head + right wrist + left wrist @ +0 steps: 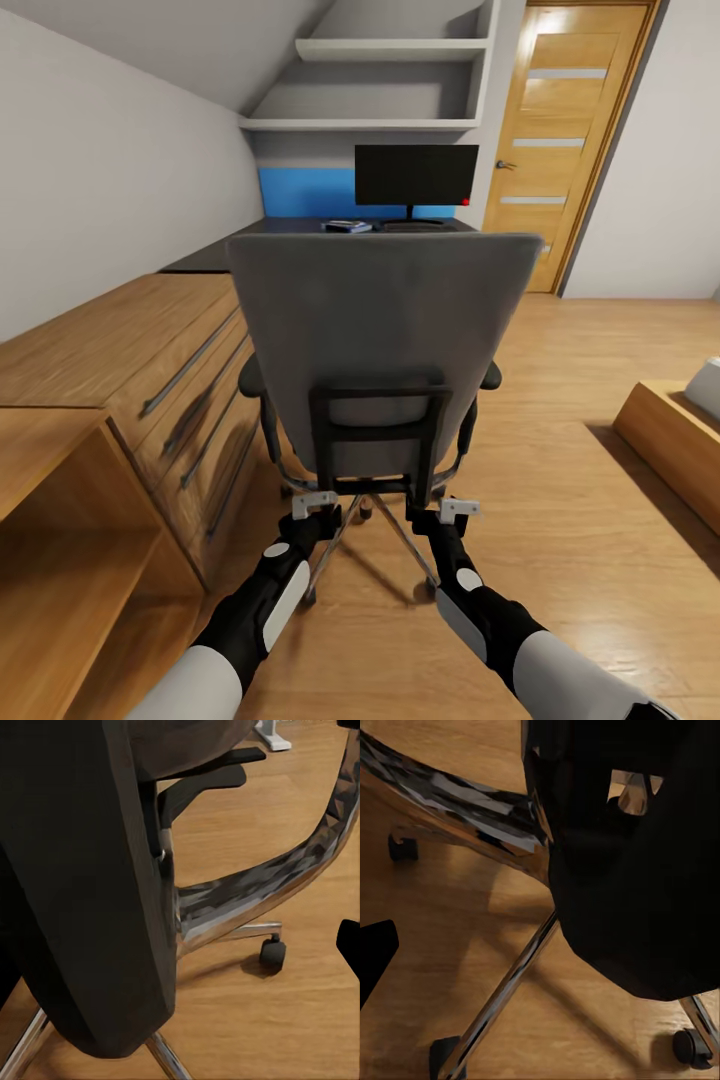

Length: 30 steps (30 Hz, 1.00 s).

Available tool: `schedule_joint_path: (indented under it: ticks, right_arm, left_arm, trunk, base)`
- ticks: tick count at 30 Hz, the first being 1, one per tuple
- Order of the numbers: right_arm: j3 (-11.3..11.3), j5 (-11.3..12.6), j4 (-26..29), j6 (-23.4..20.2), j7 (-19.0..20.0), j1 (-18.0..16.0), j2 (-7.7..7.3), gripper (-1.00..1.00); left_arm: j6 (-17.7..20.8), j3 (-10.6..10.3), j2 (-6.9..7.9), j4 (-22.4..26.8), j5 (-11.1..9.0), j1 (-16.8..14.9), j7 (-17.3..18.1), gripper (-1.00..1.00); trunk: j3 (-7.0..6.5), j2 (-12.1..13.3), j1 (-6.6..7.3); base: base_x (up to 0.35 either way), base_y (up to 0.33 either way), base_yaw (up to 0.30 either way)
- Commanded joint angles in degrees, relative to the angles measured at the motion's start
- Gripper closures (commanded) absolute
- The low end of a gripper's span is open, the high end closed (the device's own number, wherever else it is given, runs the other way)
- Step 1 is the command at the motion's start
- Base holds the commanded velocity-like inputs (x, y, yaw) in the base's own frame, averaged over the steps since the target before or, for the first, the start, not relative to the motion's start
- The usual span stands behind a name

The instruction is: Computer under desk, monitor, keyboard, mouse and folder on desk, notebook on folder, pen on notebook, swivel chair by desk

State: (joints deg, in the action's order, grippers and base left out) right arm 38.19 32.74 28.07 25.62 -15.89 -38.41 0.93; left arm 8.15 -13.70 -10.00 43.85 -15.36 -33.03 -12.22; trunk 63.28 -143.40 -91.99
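Grey swivel chair [385, 340] stands just ahead of left claw [314, 503] and right claw [458, 510], whose grip I cannot tell.

Even, soft daylight; wrist views dim, swivel chair [375, 350] shadowing floor [580, 560]

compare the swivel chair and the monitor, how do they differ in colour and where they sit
The swivel chair shows a grey back, while the monitor shows a black screen. The chair stands on the wooden floor on a chrome base, close in front of the robot; the monitor stands on the desk, farther off by the wall. The chair looks far larger in the head view. Both are upright.
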Motion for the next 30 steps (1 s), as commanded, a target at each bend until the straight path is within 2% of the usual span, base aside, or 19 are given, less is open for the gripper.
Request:
schedule_joint_path:
  ticks: [1,11,17,21,30]
  right_arm:
    - [0.3,0.7,0.0,0.4,-0.5,-0.1,-0.06,-1.00]
    - [0.3,0.7,0.0,0.4,-0.5,-0.1,-0.06,-1.00]
    - [0.3,0.7,0.0,0.4,-0.5,-0.1,-0.06,-1.00]
    - [0.3,0.7,0.0,0.4,-0.6,-0.1,-0.06,-1.00]
    - [0.3,0.7,0.0,0.4,-0.8,-0.1,0.08,-1.00]
  left_arm:
    - [0.3,0.0,0.00,0.1,-0.1,0.0,-0.5,-1.00]
    - [0.3,0.0,0.00,0.1,-0.1,0.0,-0.5,-1.00]
    - [0.2,0.1,0.48,0.3,-0.2,0.0,-0.5,-1.00]
    - [-1.1,0.1,0.50,0.3,-0.1,0.0,-0.5,-1.00]
    - [-1.6,0.2,0.51,0.2,-0.1,0.0,-0.6,-1.00]
  trunk:
    - [0.05,0.0,-0.02]
    - [-0.21,0.0,-0.02]
    - [-0.30,0.0,-0.02]
    - [-0.31,0.0,-0.02]
    - [-0.31,0.0,-0.02]
  base:
    - [0.212,0.000,-0.013]
    - [0.260,0.000,-0.111]
    - [0.318,0.000,-0.115]
    - [0.321,0.000,-0.033]
    - [0.321,-0.006,-0.002]
